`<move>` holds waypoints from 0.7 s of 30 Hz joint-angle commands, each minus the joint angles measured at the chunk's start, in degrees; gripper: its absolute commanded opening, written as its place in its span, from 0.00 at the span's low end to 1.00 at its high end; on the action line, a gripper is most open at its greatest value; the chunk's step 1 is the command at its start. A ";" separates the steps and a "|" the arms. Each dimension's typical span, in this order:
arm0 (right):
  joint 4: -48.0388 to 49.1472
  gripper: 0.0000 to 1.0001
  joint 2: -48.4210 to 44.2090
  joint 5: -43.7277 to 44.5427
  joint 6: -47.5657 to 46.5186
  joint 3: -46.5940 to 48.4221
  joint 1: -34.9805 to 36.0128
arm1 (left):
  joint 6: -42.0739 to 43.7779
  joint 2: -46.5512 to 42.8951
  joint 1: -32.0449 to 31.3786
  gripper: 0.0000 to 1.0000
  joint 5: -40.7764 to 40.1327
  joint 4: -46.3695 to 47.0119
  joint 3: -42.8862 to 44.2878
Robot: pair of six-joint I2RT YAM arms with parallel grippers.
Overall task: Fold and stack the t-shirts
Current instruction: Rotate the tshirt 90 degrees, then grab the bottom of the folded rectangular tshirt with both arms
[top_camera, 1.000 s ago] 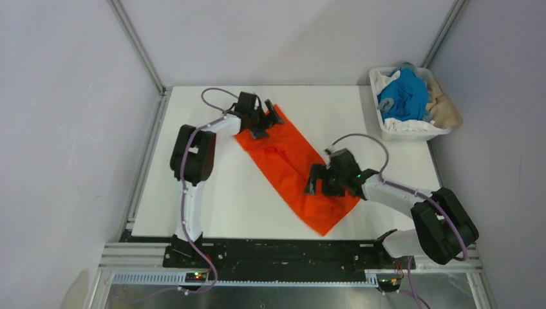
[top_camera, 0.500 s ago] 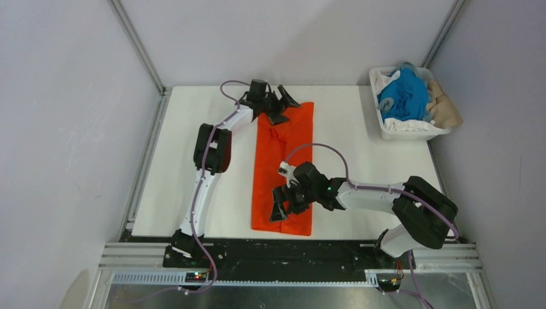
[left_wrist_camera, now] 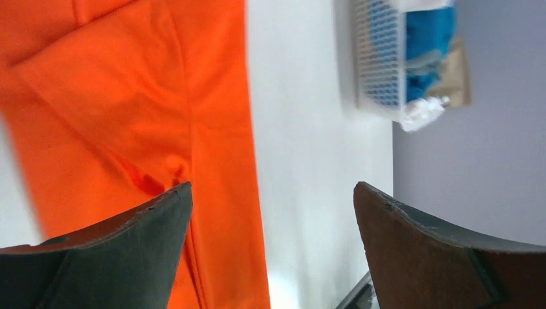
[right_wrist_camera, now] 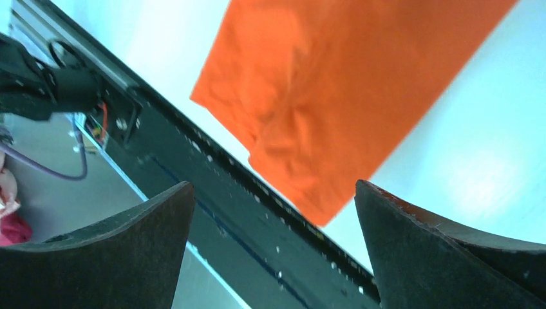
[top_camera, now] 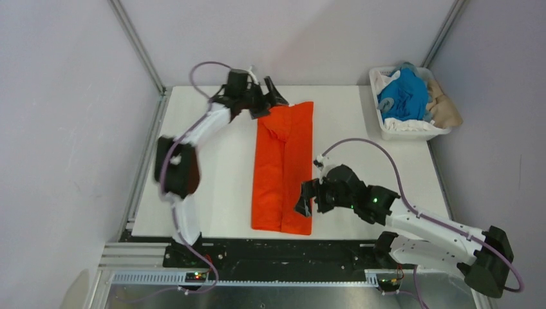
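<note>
Since 1 s ago the orange shirt (top_camera: 283, 167) has gone from lying diagonally to a straight narrow strip running up-down in the middle of the bench (top_camera: 219, 187). It hasn't shifted in the last half second. The right claw (top_camera: 310, 207) has come off the strip's lower half and now sits over its lower right edge, and that arm's elbow has swung out to the lower right corner. The left claw (top_camera: 270, 103) is at the strip's upper left corner, slightly further left than before, with its elbow pushed out to the left. Both claws are spread wide with nothing between the fingers. In the wrist views the cloth lies below each of them and is not pinched. There is one basket (top_camera: 415, 134), in the upper right corner of the bench, holding three shirts. The blue shirt (top_camera: 404, 96) is bunched on top in the centre. The white shirt (top_camera: 385, 82) shows at the left rim and under the blue one. The beige shirt (top_camera: 445, 108) hangs over the right rim. Count: four shirts in all, one folded lengthwise on the bench and three loose in the basket, plus one basket and two arms.
</note>
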 commanded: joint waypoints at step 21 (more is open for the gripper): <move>-0.72 0.71 13.54 9.05 10.13 -7.44 15.31 | -9.29 -81.73 -25.23 0.98 -22.08 -4.29 -86.55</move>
